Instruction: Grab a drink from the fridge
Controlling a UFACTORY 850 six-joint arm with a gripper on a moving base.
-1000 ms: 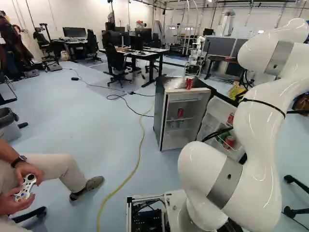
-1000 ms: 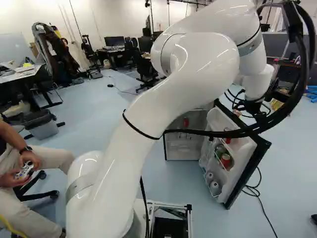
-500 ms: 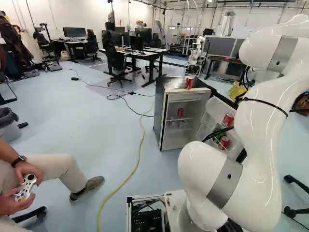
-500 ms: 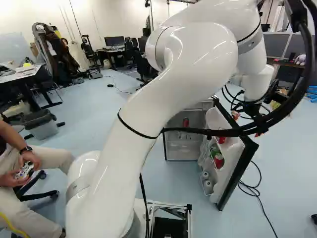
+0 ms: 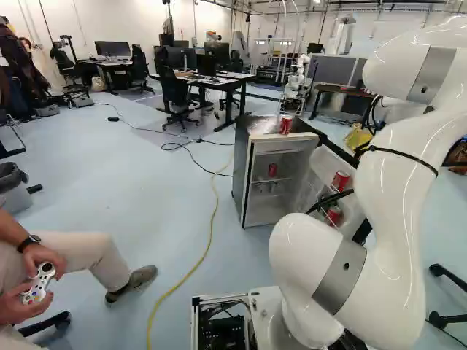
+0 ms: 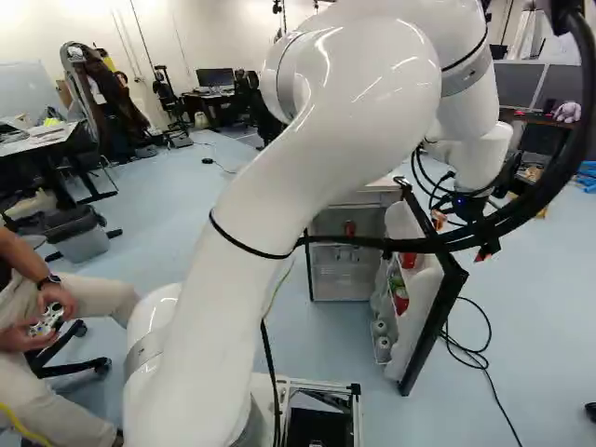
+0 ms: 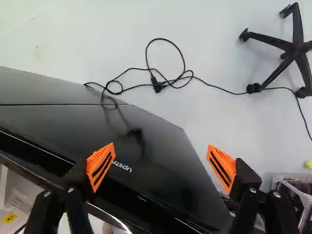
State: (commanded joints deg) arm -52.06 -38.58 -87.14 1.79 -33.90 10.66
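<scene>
Presently, the fridge door (image 6: 426,312) is standing open, the empty gripper (image 7: 161,146) is hanging open outside it, and red cans (image 5: 341,181) are waiting in its racks for grasping and removal.

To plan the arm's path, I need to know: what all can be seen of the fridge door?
The fridge door stands upright, swung wide open from the fridge body. Its outer face is glossy black with white print; its inner side looks like white plastic, with racks holding red cans. The open gripper hangs by the outer side; whether they touch, I cannot tell.
</scene>
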